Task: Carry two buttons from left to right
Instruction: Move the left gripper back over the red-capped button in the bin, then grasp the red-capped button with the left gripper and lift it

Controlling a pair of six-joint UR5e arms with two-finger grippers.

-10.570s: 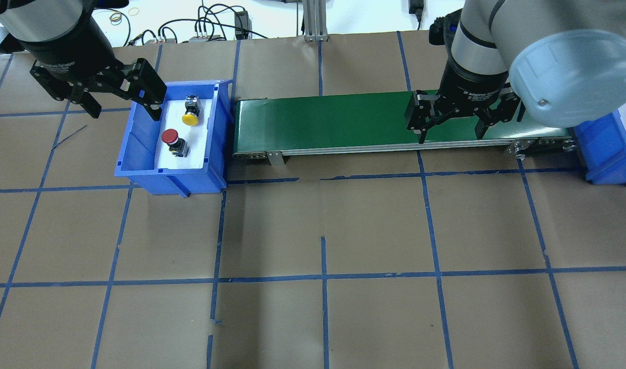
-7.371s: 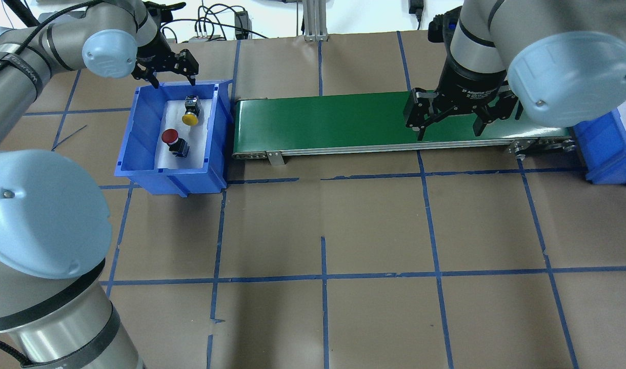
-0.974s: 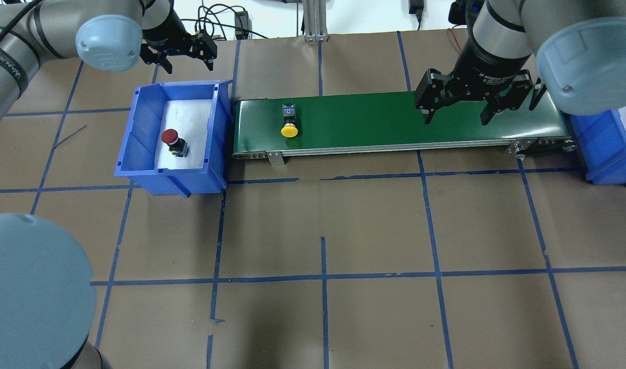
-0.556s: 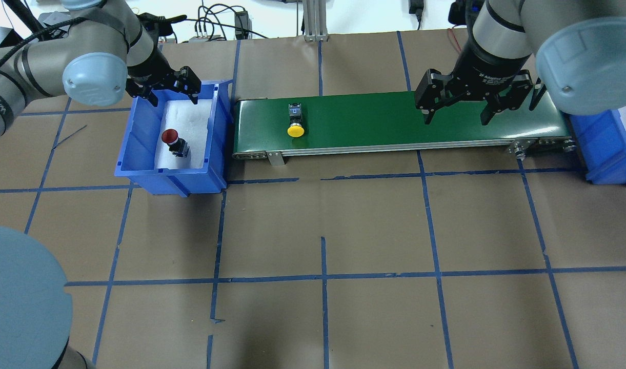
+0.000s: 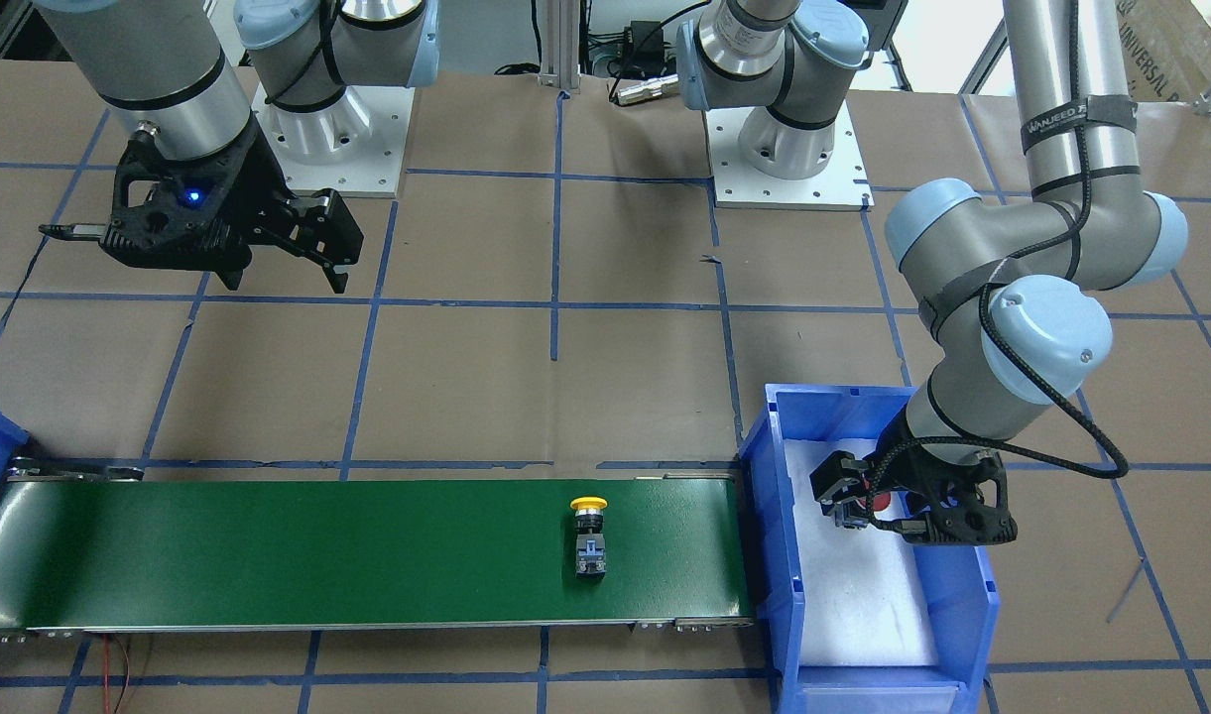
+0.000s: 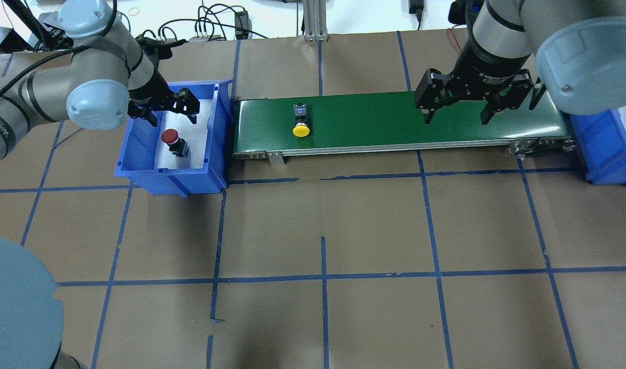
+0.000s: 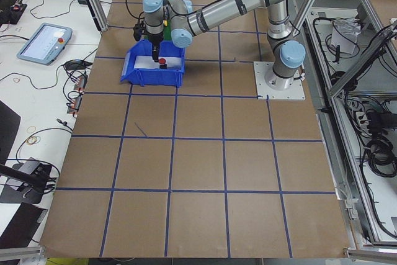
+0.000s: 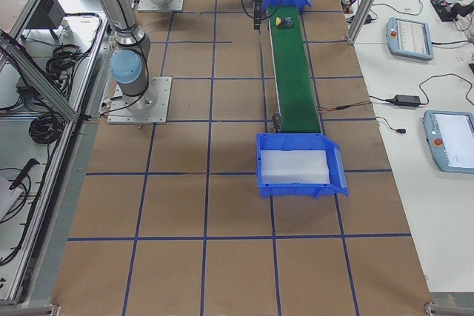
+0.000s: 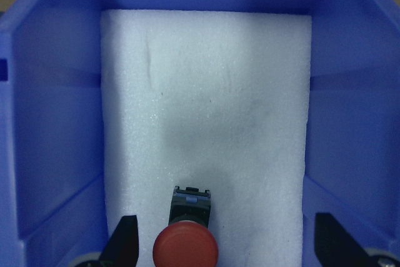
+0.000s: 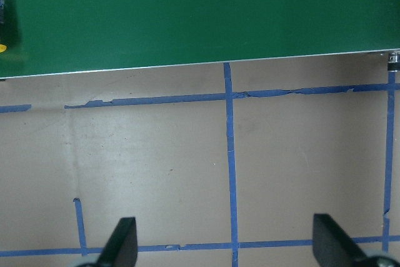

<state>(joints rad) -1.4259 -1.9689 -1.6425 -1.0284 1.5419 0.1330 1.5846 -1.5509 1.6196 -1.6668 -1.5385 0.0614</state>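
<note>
Down into left blue bin (image 6: pixel 138 148) w/ left claw (image 6: pixel 172 117) since 0.6 s ago; yellow-cap button (image 6: pixel 301 123) carried further from bin along conveyor belt (image 6: pixel 384 120). Spread wide, empty, prob. to straddle red mushroom button (image 6: pixel 170 137) on bin's foam: roughly between fingers, untouched. Right claw (image 6: pixel 457 119): open, empty, over bare table beside belt, prob. waiting for yellow.

Two metal push-button switches: one red-capped (image 6: pixel 170 137), one yellow-capped (image 6: pixel 301 130); two blue plastic bins, frame left (image 6: pixel 138 154) and right edge (image 6: pixel 605 148); one green conveyor belt (image 6: pixel 374 120)
</note>
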